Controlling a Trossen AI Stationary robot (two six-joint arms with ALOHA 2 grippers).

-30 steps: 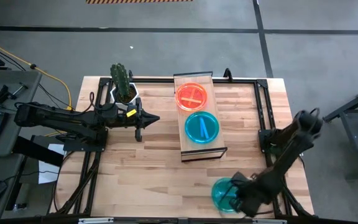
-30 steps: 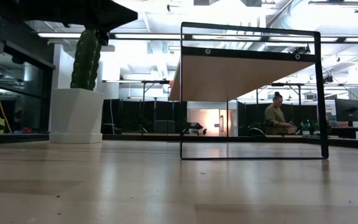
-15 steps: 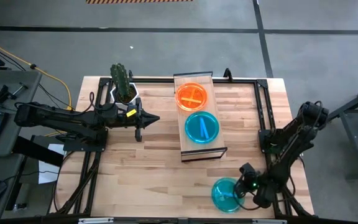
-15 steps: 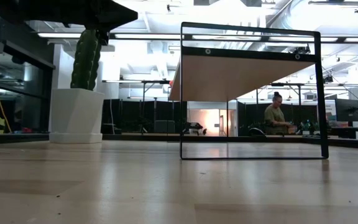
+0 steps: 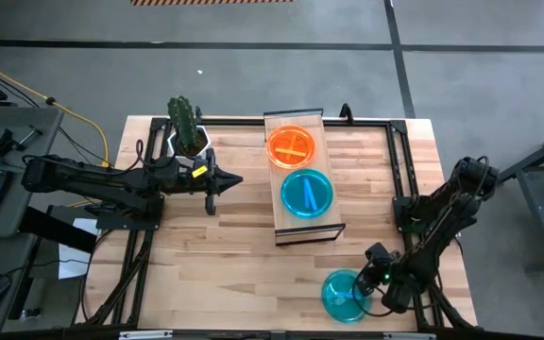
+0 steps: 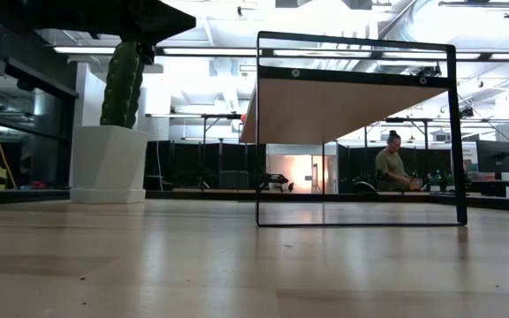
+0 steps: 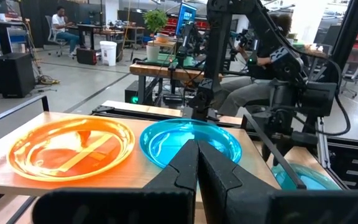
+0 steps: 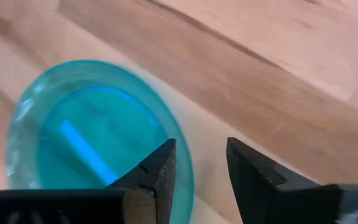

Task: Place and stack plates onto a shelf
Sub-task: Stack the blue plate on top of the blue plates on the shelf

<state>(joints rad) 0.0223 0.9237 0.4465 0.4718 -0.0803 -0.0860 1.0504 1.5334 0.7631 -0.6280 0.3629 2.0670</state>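
The light-wood shelf (image 5: 302, 225) stands mid-table. An orange plate (image 5: 291, 145) and a teal plate (image 5: 307, 193) lie flat on its top, side by side. A second teal plate (image 5: 343, 295) lies flat on the table near the front right. My right gripper (image 8: 201, 163) slants down at this plate's right rim, open. One finger (image 8: 160, 167) is over the plate's inside and the other (image 8: 250, 177) is outside the rim. My left gripper (image 5: 237, 179) is shut and level, left of the shelf, holding nothing. My right gripper stands astride the right rim (image 8: 184, 177) of the teal plate on the table, coming down at a slant from the table's right. I cannot tell whether either finger touches the rim. The plate lies flat on the table.
A cactus in a white pot (image 5: 187, 132) stands at the far left of the table, behind my left arm. Dark frame rails (image 5: 399, 170) run along the table's sides. A person (image 6: 391, 168) sits in the room beyond the table.
My right gripper has drawn back from over the teal plate on the table toward the table's right and far edges. It has come lower, to the plate's right rim, and has turned somewhat. The plate has stayed where it was.
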